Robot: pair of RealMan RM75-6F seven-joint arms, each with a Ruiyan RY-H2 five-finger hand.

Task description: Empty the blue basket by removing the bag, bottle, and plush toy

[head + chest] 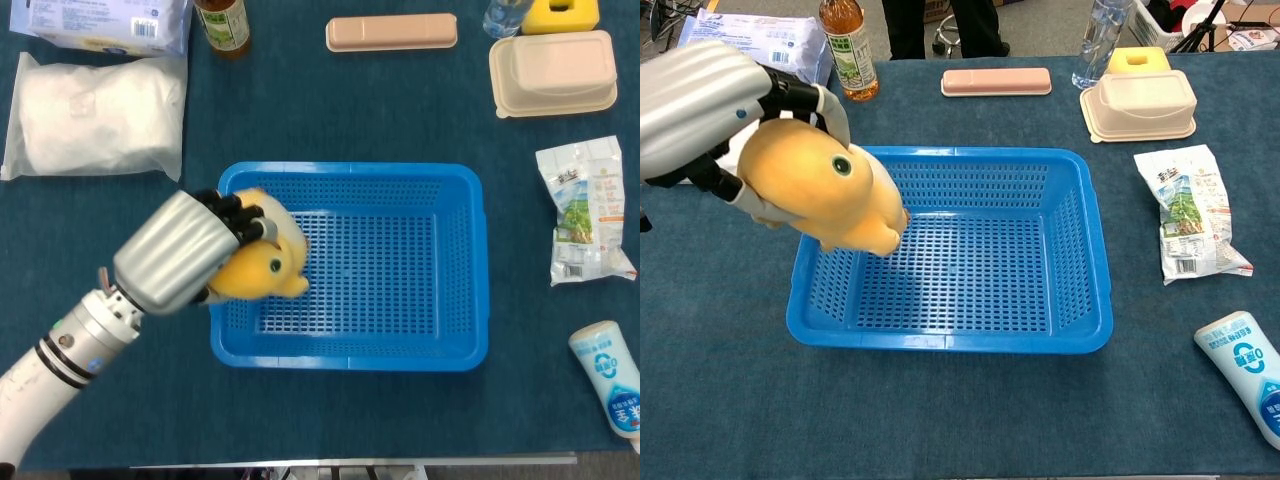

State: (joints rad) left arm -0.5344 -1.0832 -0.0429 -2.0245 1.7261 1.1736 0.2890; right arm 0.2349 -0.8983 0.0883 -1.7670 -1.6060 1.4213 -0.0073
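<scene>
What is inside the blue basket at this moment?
The blue basket holds nothing on its visible floor. The left hand holds the plush toy above its left edge, which covers a small part of the floor.

left hand (172, 253): ribbed silver-grey shell over the back, black fingers (232, 211). wrist is a silver cylinder, white forearm with black ring bands.

Blue perforated basket (460, 270); yellow plush toy (825, 195); silver-black left hand (710, 105).

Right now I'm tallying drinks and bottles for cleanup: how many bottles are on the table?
3: an amber tea bottle at the far left, a clear water bottle at the far right, and a white squeeze bottle lying at the near right. Others may sit out of frame.
</scene>
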